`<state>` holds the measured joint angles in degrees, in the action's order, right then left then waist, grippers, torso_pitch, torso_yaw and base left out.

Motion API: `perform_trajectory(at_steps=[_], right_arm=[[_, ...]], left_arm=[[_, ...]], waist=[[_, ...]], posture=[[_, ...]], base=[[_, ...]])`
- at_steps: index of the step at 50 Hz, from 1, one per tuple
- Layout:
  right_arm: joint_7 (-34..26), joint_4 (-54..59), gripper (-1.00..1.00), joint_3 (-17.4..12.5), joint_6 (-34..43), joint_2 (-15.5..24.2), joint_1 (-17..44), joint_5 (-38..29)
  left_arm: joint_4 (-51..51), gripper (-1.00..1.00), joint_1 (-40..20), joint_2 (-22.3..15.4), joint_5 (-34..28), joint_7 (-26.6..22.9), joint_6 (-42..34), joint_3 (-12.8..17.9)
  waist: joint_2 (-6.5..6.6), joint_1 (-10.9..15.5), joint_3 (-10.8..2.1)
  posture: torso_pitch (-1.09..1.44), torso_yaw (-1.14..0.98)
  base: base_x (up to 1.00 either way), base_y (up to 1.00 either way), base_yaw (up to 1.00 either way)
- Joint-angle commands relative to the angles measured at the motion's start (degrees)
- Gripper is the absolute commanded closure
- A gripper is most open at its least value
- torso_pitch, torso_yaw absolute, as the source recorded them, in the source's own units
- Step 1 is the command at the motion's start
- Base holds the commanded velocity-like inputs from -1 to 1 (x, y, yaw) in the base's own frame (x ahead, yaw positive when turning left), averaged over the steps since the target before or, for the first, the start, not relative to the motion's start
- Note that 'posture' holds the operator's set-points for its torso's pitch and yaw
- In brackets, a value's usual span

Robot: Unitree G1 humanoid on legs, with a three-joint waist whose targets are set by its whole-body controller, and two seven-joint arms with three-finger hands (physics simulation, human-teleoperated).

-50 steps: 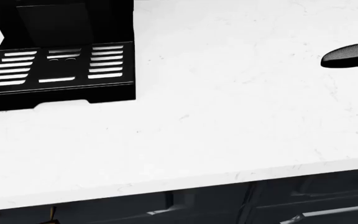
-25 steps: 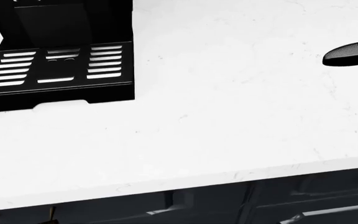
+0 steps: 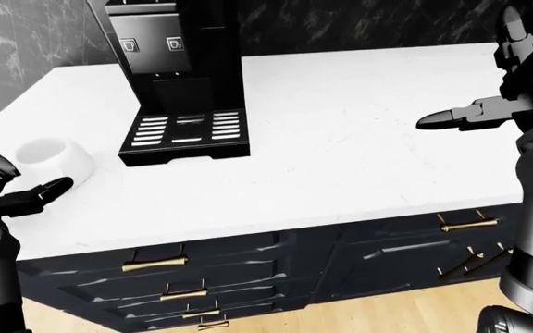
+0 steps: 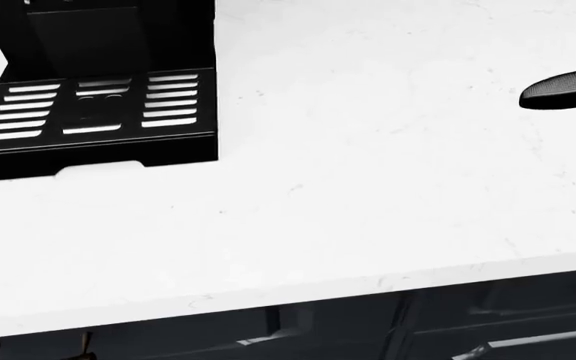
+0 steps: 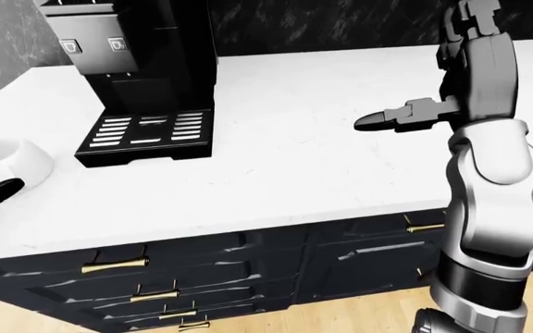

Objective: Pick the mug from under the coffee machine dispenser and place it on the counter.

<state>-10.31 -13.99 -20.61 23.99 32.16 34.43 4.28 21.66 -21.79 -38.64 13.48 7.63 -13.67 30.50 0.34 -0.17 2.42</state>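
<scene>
You face a white marble counter [image 3: 340, 159] beneath your right hand [image 3: 451, 119], dark drawers [image 3: 201, 263] with brass handles, black marble wall [image 3: 359, 21], wooden floor [image 3: 378, 316].

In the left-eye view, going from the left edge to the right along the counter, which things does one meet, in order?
Left robot hand → white mug → coffee machine → bare white counter → right robot hand.

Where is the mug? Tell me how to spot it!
Find the tall black coffee machine on the white counter. Look to its left in the left-eye view, near the counter's edge: the mug sits there, just beyond the left hand. It is the only small, round, white thing on the counter.
</scene>
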Motion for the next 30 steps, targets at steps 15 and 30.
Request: perform_trajectory(at_steps=[15,30], right_arm=[[0.3,-1.6,-1.0,-0.81,-1.03,1.26,1.92,0.13],[0.22,-1.76,-1.0,-0.94,-1.0,1.38,1.77,0.14]], left_arm=[[-2.18,-0.33,-1.45,-1.83,-0.78,0.3,1.9,0.6],[-1.97,-1.0,-1.4,-2.32,-1.12,0.11,1.74,0.88]], waist=[[0.44,-0.06,-1.34],[0.54,-0.12,-1.38]], posture=[[0.0,0.0],[0.0,0.0]], base=[[0.0,0.0,0.0],[0.0,0.0,0.0]])
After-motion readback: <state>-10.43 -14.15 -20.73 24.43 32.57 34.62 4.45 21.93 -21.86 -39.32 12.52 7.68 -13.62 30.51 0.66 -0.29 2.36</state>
